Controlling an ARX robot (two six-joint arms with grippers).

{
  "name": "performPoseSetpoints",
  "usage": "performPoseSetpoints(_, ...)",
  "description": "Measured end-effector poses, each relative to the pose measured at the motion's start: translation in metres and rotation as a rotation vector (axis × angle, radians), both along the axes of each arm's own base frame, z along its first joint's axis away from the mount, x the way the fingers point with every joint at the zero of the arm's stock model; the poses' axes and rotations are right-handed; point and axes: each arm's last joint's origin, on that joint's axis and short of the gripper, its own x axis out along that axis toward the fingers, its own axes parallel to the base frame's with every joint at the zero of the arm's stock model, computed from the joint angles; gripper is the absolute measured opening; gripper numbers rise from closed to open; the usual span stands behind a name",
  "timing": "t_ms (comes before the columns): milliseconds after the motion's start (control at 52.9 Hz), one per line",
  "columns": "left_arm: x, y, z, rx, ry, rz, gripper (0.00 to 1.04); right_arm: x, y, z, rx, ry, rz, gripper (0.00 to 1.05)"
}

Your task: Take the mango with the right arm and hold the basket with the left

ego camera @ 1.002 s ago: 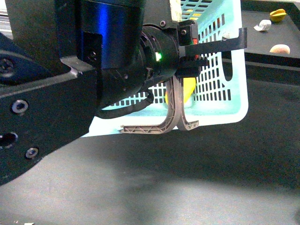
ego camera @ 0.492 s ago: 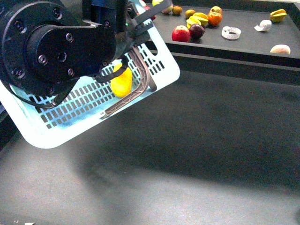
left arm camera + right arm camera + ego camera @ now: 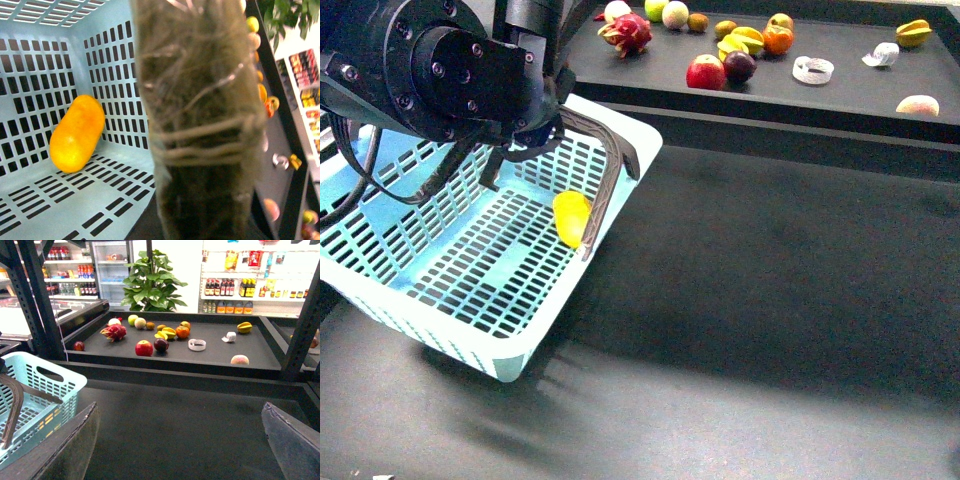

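Front view: left tool (image 3: pixel 535 135) grips tilted basket (image 3: pixel 440 290) by its handles; mango (image 3: pixel 570 218) inside; right tool (image 3: pixel 180 440) spread.

A raised black tray (image 3: pixel 840 95) runs along the far edge of the dark bench (image 3: pixel 770 330). At its left end lies a pink dragon fruit (image 3: pixel 626 32), and toward the middle a red apple (image 3: pixel 705 72) touches a dark plum (image 3: pixel 740 66), with an orange (image 3: pixel 779 39) just behind. A white ring (image 3: pixel 813 69) sits further right, a peach (image 3: pixel 918 104) near the right end, and a yellow star fruit (image 3: pixel 914 32) at the far right corner.
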Motion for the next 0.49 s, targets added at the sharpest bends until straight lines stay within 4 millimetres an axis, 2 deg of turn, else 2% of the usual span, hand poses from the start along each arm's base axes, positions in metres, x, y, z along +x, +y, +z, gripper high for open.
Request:
performPoseSetpoints(95, 0.004, 0.007, -0.007, -0.061, 0.009, 0.049, 0.05, 0.000, 0.000, 0.000, 0.000, 0.000, 0.000, 0.96)
performPoseSetpoints(492, 0.007, 0.028, -0.011, -0.184, 0.023, 0.153, 0.05, 0.000, 0.000, 0.000, 0.000, 0.000, 0.000, 0.96)
